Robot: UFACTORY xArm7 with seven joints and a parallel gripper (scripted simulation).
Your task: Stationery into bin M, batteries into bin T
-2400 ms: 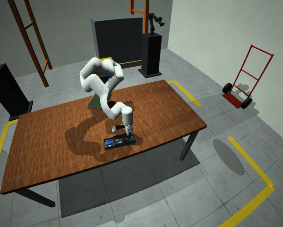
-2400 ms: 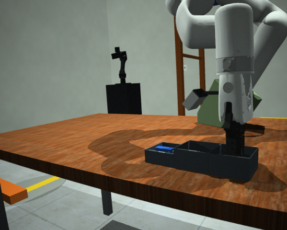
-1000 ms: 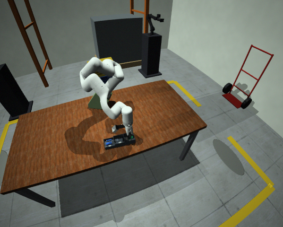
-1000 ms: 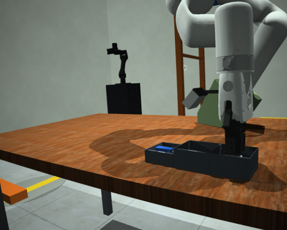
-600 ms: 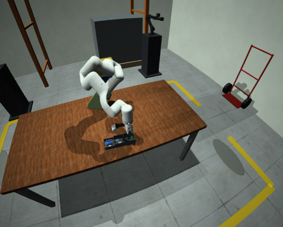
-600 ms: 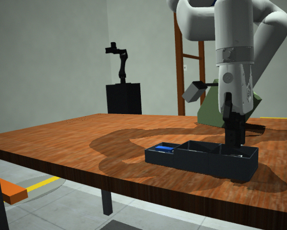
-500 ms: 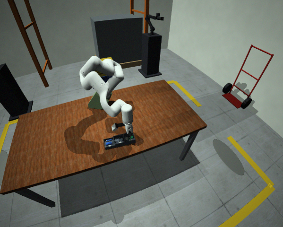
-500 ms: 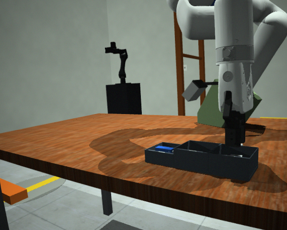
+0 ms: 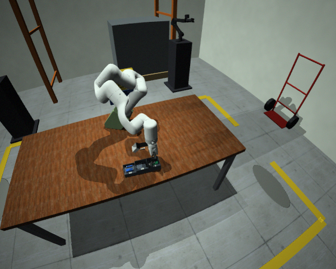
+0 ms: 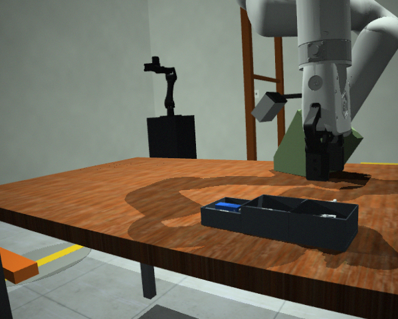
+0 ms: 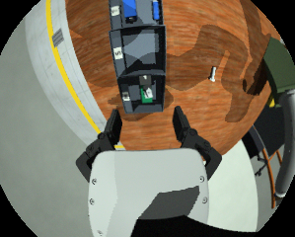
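Note:
My gripper (image 9: 153,158) (image 10: 325,173) (image 11: 146,114) is open and empty, above the bin row's end with the green thing. In that end bin (image 10: 322,231) (image 11: 143,112) lie a green thing (image 11: 146,99), a pale thing (image 11: 147,92) and a dark grey block (image 11: 145,79); I cannot tell what they are, and the bin's label is too blurred to read. The middle bin (image 10: 264,223) (image 11: 164,49), labelled S, shows no things in the wrist view. The low bin (image 10: 221,219) at the other end holds blue things (image 9: 129,169) (image 10: 227,206) (image 11: 129,10); its label is unclear.
A small white bolt-like thing (image 11: 212,74) lies on the table (image 9: 185,127) (image 10: 89,192), to the right of the bins in the wrist view. A green wedge-shaped block (image 9: 113,121) (image 10: 292,154) stands by the arm's base. The bins stand near the table's front edge.

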